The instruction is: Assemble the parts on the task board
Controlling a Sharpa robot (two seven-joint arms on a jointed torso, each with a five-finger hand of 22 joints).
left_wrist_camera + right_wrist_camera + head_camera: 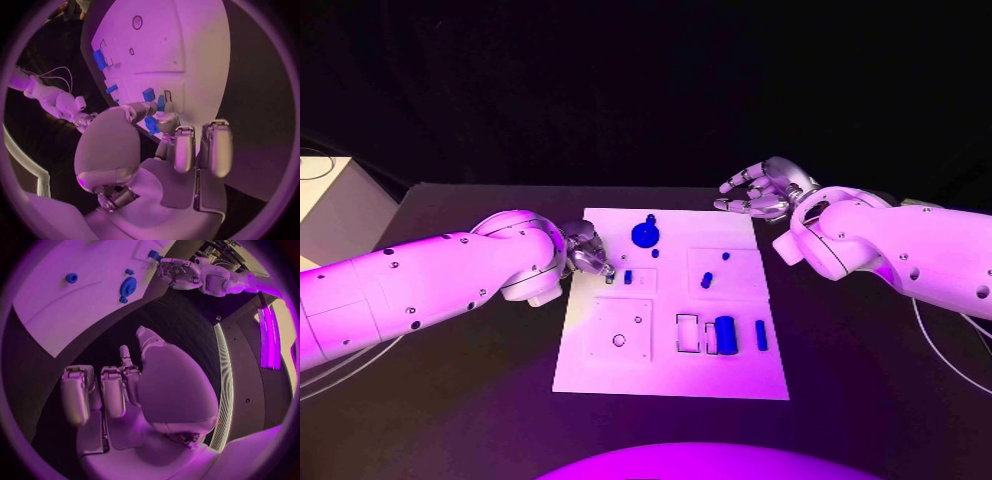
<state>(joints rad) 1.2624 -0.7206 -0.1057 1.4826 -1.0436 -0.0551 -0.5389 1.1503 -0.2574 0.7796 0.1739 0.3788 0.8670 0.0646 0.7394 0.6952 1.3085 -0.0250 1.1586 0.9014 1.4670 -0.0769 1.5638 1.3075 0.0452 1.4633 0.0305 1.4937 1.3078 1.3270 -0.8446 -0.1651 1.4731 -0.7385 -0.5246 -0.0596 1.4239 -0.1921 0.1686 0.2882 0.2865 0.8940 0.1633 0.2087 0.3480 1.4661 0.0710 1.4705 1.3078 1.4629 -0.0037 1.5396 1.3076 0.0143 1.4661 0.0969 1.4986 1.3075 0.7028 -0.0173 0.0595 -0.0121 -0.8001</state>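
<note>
Robot's left hand (pixel 584 250) pinches a small blue part (pixel 151 125) at the task board (pixel 733 375) edge, likely needing seating next, while right hand (pixel 764 188) hovers, fingers apart, empty.

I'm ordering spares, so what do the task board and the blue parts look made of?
The task board looks like rigid matte plastic or painted sheet: flat, even, no glare, though which cannot be settled. The blue parts, such as the round one and the upright cylinder, look like moulded or printed plastic: solid colour, slight sheen.
</note>
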